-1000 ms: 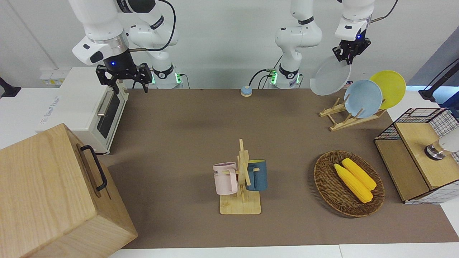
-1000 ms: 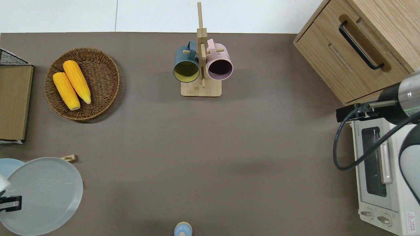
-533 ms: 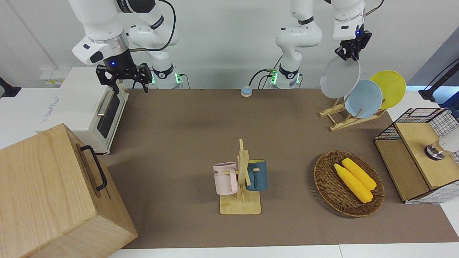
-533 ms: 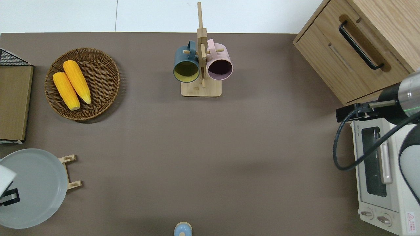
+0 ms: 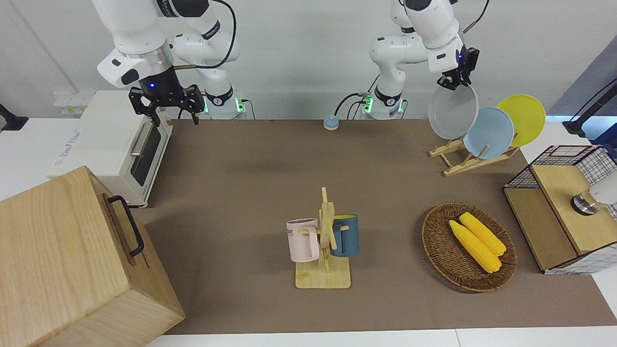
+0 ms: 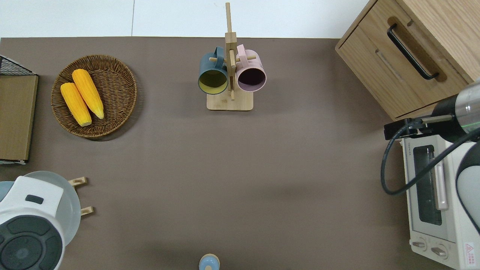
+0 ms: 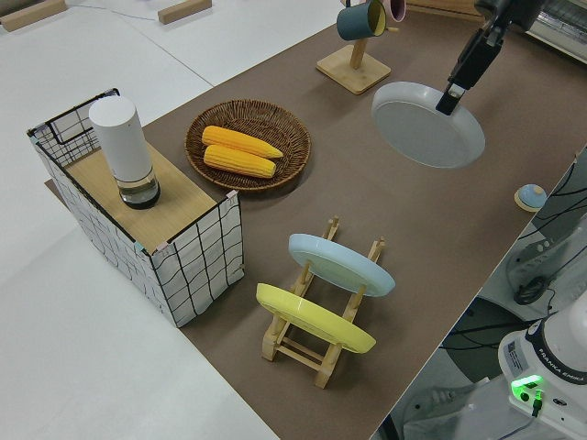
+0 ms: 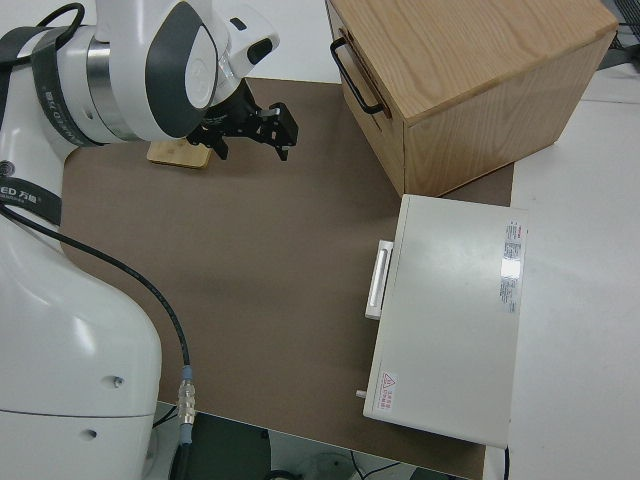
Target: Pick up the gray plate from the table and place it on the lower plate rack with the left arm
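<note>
The left gripper [image 5: 455,83] is pinching the top edge of the gray plate [image 5: 453,112] and holding it up in the air, so the picking part looks done and the putting part is now going on. The plate is hanging nearly on its edge, tipped a bit, over the end of the lower plate rack [image 5: 462,155] that is nearer to the robots and not touching it. The light blue plate [image 5: 488,132] is sitting in the rack just beside the gray one, and the yellow plate [image 5: 523,117] is sitting in the slot after that. I think the next move is to bring the gray plate down slowly so its bottom edge is going between two pegs, in a free slot next to the light blue plate, and only then to let go. It needs care so that the two plates are not bumping. The right gripper [image 5: 167,102] is open and holding nothing, and that arm is parked. Counting the things: there are three plates, one rack, one mug tree [image 5: 325,246] with two mugs, a pink mug [image 5: 302,239] and a dark blue mug [image 5: 345,235], one basket [image 5: 436,250] with two corn cobs [image 5: 477,241], one wooden box [image 5: 58,255] and one white oven [image 5: 115,144].
</note>
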